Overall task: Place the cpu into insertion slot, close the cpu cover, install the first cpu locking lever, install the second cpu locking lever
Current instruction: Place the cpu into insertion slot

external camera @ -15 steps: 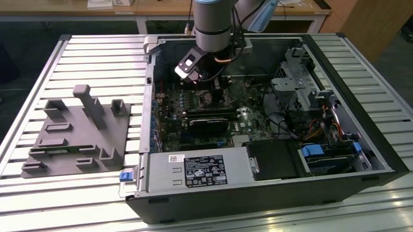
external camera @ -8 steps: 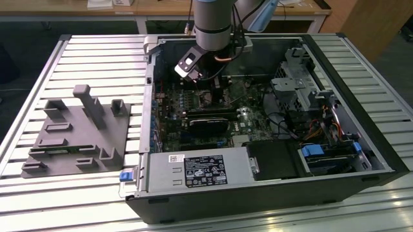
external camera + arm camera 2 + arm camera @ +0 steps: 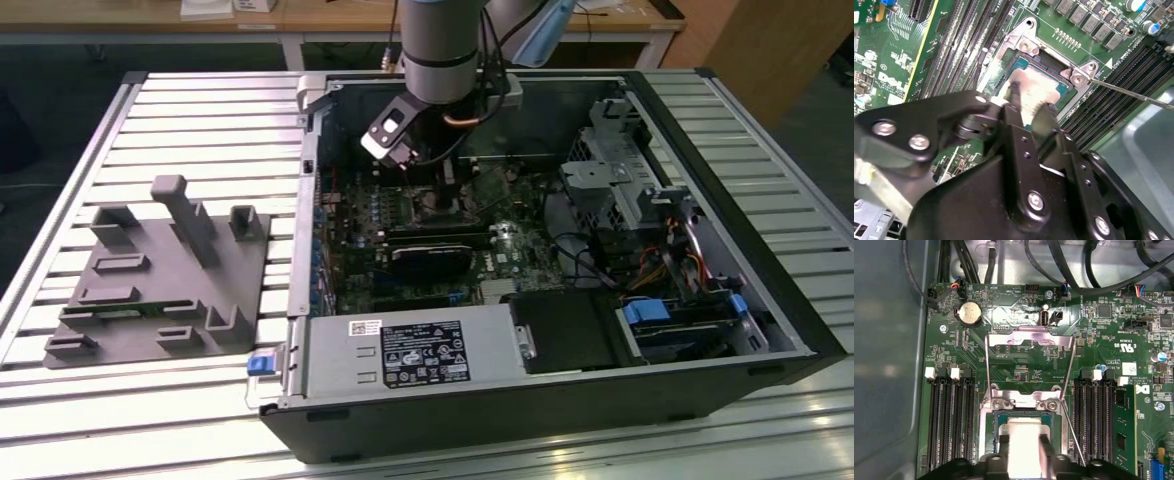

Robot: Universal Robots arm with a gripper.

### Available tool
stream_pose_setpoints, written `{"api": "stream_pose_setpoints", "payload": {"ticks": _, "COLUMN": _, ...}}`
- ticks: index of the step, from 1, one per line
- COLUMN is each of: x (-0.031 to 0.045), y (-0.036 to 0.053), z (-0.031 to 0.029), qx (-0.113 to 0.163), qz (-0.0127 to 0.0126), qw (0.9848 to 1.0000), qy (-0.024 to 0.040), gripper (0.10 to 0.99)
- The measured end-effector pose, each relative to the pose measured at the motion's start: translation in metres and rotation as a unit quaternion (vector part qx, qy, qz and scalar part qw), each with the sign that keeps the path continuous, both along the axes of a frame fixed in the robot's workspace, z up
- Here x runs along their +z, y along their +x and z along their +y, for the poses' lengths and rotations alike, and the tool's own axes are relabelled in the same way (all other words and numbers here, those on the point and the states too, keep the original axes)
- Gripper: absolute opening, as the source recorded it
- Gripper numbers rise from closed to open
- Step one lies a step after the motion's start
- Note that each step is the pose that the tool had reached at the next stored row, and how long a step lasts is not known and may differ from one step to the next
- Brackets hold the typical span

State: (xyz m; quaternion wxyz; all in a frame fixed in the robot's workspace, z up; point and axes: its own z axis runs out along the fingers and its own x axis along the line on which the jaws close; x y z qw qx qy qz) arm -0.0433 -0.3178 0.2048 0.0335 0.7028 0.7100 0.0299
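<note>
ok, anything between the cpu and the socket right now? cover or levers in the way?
Nothing visible. The cpu cover is swung up off the insertion slot, a thin lever rod runs beside it, and the cpu sits right at the slot's opening.

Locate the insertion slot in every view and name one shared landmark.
Exterior view: insertion slot at the tip of the gripper.
Second wrist view: slot just beyond the gripper, cpu lying in it.
First wrist view: slot between the two banks of memory slots, at the gripper.
Shared landmark: the gripper, right at the slot.
</note>
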Motion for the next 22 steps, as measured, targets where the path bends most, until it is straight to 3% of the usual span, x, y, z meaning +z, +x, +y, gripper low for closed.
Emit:
{"api": "stream_pose_setpoints", "payload": {"ticks": 3, "x": 0.0006, "y": 0.0000, "z": 0.0000, "qx": 0.000, "qz": 0.0000, "qw": 1.0000, "qy": 0.0000, "gripper": 0.239}}
{"api": "stream_pose_setpoints", "payload": {"ticks": 4, "x": 0.0008, "y": 0.0000, "z": 0.0000, "qx": 0.000, "qz": 0.0000, "qw": 1.0000, "qy": 0.0000, "gripper": 0.239}}
{"api": "stream_pose_setpoints", "payload": {"ticks": 6, "x": 0.0012, "y": 0.0000, "z": 0.0000, "qx": 0.000, "qz": 0.0000, "qw": 1.0000, "qy": 0.0000, "gripper": 0.122}}
{"api": "stream_pose_setpoints", "payload": {"ticks": 15, "x": 0.0027, "y": 0.0000, "z": 0.0000, "qx": 0.000, "qz": 0.0000, "qw": 1.0000, "qy": 0.0000, "gripper": 0.106}}
{"api": "stream_pose_setpoints", "payload": {"ticks": 22, "x": -0.0031, "y": -0.0006, "z": -0.0001, "qx": -0.001, "qz": 0.0000, "qw": 1.0000, "qy": 0.0001, "gripper": 0.106}}
